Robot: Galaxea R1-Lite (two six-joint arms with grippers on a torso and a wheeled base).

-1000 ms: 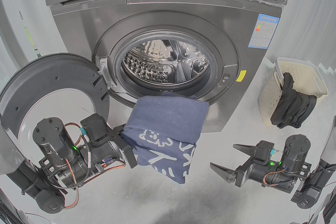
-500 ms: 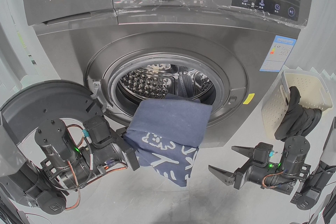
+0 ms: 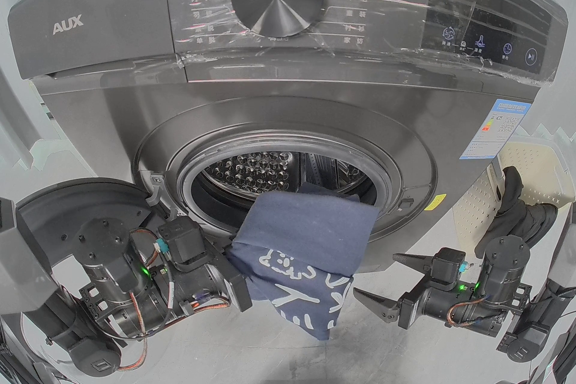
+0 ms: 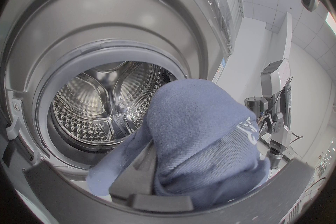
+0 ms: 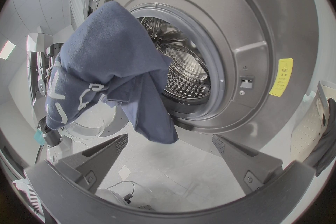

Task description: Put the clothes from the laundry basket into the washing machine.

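My left gripper [image 3: 243, 274] is shut on a navy garment with white print [image 3: 306, 247], which hangs in front of the lower rim of the washing machine's open drum [image 3: 264, 169]. In the left wrist view the garment [image 4: 199, 130] drapes over one finger [image 4: 140, 172], with the drum [image 4: 98, 102] just beyond. My right gripper [image 3: 378, 276] stands open and empty, low at the right, below the machine's front. From the right wrist view the garment [image 5: 105, 60] hangs before the drum [image 5: 182, 70]. A black garment [image 3: 516, 211] hangs over the cream laundry basket [image 3: 534, 163] at the right.
The machine's round door [image 3: 78, 205] is swung open at the left, behind my left arm. The grey washing machine front [image 3: 288, 103] stands close ahead. Bare grey floor [image 3: 384, 349] lies below the grippers.
The whole head view has shifted: the washing machine now looms larger and closer. The navy garment, still in my left gripper, now overlaps the lower part of the drum opening.
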